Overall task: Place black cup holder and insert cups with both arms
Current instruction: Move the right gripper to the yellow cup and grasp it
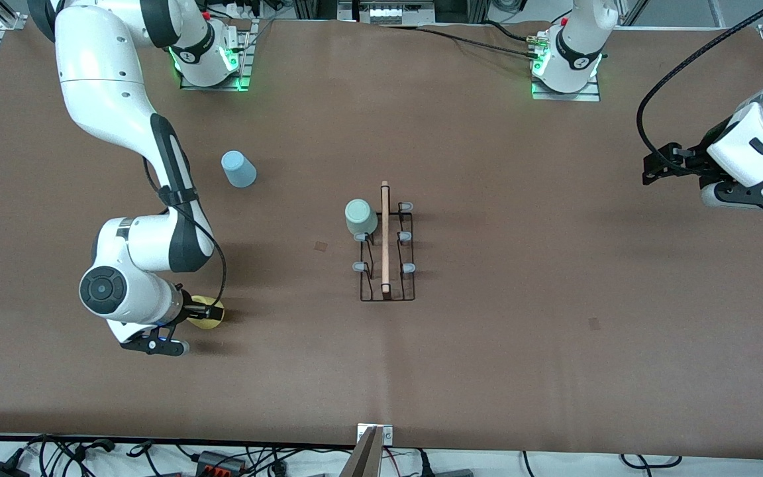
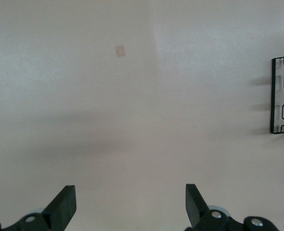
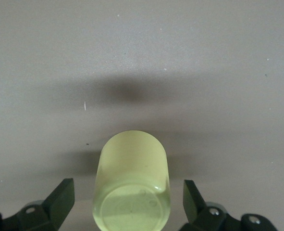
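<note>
**Right gripper straddling yellow cup; left arm waiting**

The right gripper (image 1: 204,311), at the lower left of the front view, sits low at the table with its black fingers (image 3: 60,199) spread apart on either side of the small yellow plastic tumbler (image 3: 132,185); neither finger touches it.

At frame centre stands the thin black wire cup holder (image 1: 387,255) with its light wooden rod handle (image 1: 385,238). A pale green tumbler (image 1: 360,217) sits inverted on one peg.

Higher, toward the upper left, a light blue tumbler (image 1: 238,169) rests on the brown table (image 1: 520,344).

At the right edge, the left gripper (image 1: 653,167) waits over bare table, fingers (image 2: 65,204) apart and empty.
</note>
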Controlling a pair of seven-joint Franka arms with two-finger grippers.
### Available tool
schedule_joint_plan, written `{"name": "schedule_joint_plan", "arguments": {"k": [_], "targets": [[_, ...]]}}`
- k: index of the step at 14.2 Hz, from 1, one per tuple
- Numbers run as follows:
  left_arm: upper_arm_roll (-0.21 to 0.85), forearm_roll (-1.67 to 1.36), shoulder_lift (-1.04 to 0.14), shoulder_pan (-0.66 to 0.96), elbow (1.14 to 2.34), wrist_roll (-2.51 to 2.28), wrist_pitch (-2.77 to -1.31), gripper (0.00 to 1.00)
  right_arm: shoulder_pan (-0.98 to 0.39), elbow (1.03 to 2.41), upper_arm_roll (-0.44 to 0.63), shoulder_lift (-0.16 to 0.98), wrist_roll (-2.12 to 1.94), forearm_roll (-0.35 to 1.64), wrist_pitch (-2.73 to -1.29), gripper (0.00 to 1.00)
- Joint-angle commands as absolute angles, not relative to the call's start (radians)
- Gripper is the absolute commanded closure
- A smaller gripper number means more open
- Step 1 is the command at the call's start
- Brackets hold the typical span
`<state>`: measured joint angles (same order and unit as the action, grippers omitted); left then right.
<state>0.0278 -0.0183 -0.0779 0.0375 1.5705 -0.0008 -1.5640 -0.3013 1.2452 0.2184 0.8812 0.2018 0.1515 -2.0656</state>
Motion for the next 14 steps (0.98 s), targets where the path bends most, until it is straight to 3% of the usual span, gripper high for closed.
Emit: {"name": "schedule_joint_plan", "arguments": {"k": [1, 3, 7, 9, 12, 14], "targets": [[0.028, -0.037, -0.081, 0.034, 1.563, 0.023, -1.551, 0.0, -0.288, 1.232, 0.207, 0.888, 0.166, 0.167, -2.063, 0.17], [0.028, -0.037, -0.081, 0.034, 1.563, 0.023, -1.551, 0.0, -0.288, 1.233, 0.207, 0.888, 0.166, 0.169, -2.059, 0.42], [0.028, -0.037, -0.081, 0.032, 1.563, 0.023, -1.551, 0.0, -0.294, 1.21, 0.204, 0.856, 0.129, 0.167, -2.025, 0.73], [0.028, -0.037, -0.081, 0.032, 1.563, 0.023, -1.551, 0.0, -0.31, 1.157, 0.198, 0.836, 0.124, 0.167, -1.965, 0.76], [0.028, -0.037, -0.081, 0.032, 1.562, 0.023, -1.551, 0.0, -0.334, 1.033, 0.085, 0.821, 0.147, 0.167, -1.841, 0.76], [0.028, -0.037, -0.081, 0.032, 1.563, 0.023, -1.551, 0.0, -0.354, 1.023, 0.017, 0.799, 0.207, 0.167, -1.836, 0.76]]}}
